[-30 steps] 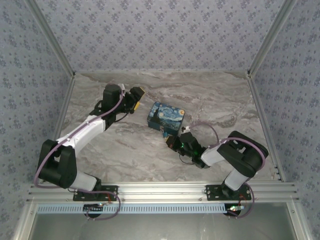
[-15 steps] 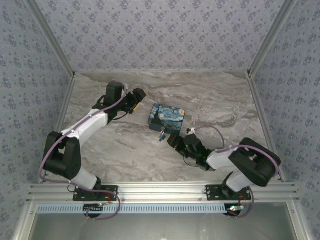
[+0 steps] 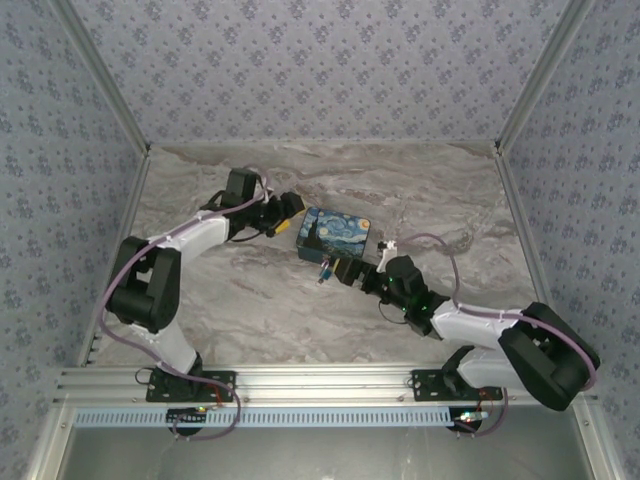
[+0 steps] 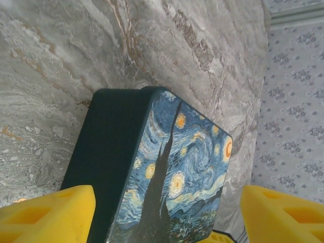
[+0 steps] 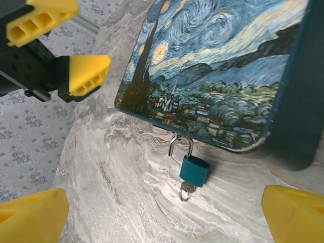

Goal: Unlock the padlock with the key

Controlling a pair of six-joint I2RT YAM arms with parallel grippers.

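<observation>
The small blue padlock [image 5: 195,170] hangs from the hasp on the front of the painted swirly box [image 5: 217,61], resting on the marble. One leg of its silvery shackle [image 5: 180,144] stands out of the body. The key [image 5: 186,190] sticks in the bottom of the padlock. My right gripper [image 5: 164,220] is open just short of the padlock, with nothing between its yellow fingers [image 5: 30,217]. In the top view the padlock [image 3: 325,271] lies between the box [image 3: 335,232] and the right gripper [image 3: 346,272]. My left gripper [image 4: 164,217] is open, its jaws standing to either side of the box's [image 4: 172,167] far-left end.
The box sits mid-table on the marble top [image 3: 240,290]. Patterned walls and metal rails [image 3: 130,230] close in the left, right and back. The left gripper's yellow fingers [image 5: 88,73] stand near the box's corner in the right wrist view.
My right gripper has opened and let go of the key, which stays in the padlock. The left gripper has swung right, up to the box's end.
</observation>
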